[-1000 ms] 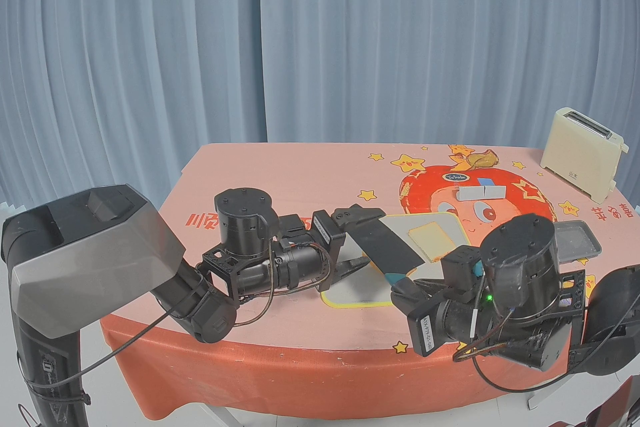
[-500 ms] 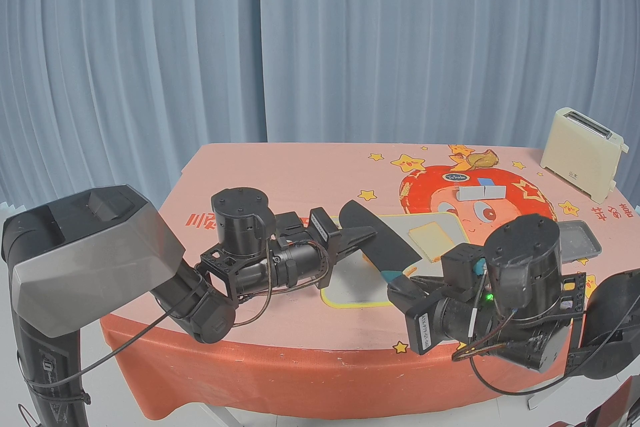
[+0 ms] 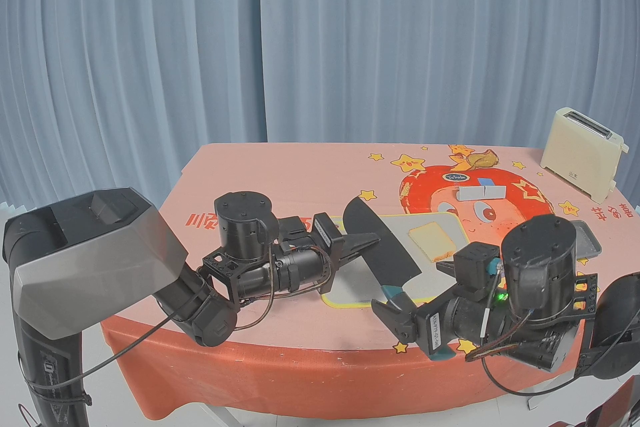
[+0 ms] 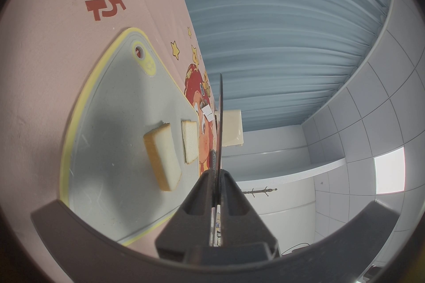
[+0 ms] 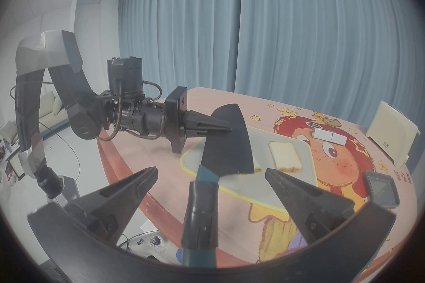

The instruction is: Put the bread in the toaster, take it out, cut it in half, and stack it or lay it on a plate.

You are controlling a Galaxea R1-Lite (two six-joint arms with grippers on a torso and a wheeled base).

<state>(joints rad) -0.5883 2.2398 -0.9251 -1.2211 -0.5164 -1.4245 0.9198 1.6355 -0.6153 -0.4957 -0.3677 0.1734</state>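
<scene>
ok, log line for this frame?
left gripper: shut on knife by blade | right gripper: open, handle between its fingers | bread: two pieces on cutting board

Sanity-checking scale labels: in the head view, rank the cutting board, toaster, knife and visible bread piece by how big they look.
1. cutting board, though partly covered.
2-3. toaster and knife: they look alike, and the knife is held up nearer the camera, so unranked.
4. bread piece.
</scene>
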